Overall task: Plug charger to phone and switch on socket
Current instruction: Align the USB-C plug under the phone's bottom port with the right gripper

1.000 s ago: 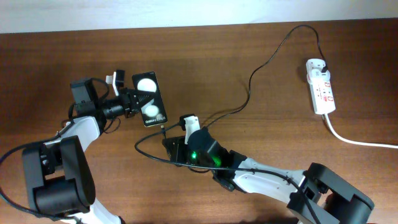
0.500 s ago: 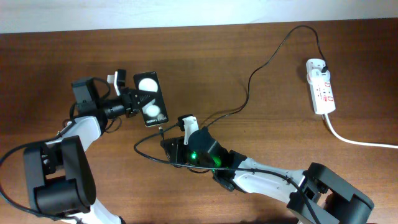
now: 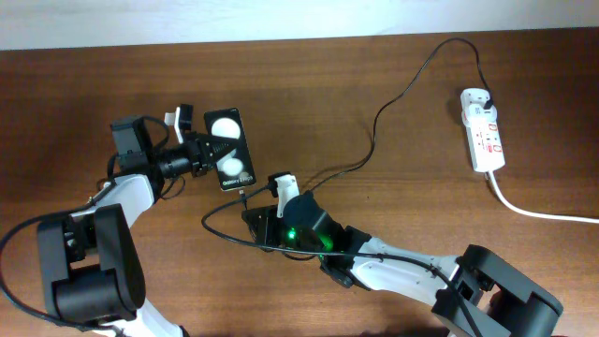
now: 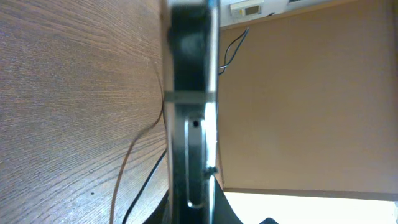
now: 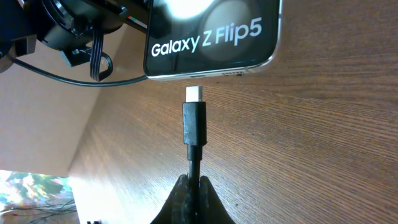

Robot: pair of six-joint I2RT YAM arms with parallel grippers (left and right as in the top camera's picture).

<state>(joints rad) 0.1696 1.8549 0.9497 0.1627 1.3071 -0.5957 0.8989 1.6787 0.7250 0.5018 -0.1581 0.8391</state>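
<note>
Connector tip (image 5: 194, 94) of the charger (image 5: 193, 134) stands just short of the lower edge of the phone (image 5: 211, 37) in the right wrist view. It is close to the port slot but apart from it, and a thin strip of desk (image 5: 323, 137) shows between them. The right tool (image 5: 192, 186) is pressed together on the cable just behind the connector body, at bottom centre of that view. The left tool (image 3: 202, 150) pinches the phone by its left side, left of centre in the overhead view, with the glossy face toward the camera and the port end toward lower centre. Hazards, judged from this position:

1. A sideways or angular offset between tip and slot would drive the tip against the phone frame and could bend the connector; whether tip and slot sit at the same height cannot be told.
2. The grip is on flexible cable, not on the rigid housing, so insertion force may buckle the cable or let the connector pivot between the fingers.
3. Push force passes into the phone; if the left tool's hold is light, the phone may slide or rotate out of it.
4. The slack cable loop at lower centre of the overhead view lies partly over the right arm and may snag.

The socket (image 3: 483, 131) lies near the right edge of the overhead view, well apart from both tools, with the charger's plug at its upper end. Its switch position is too small to read, and a hard pull on the cable could unseat that plug.
</note>
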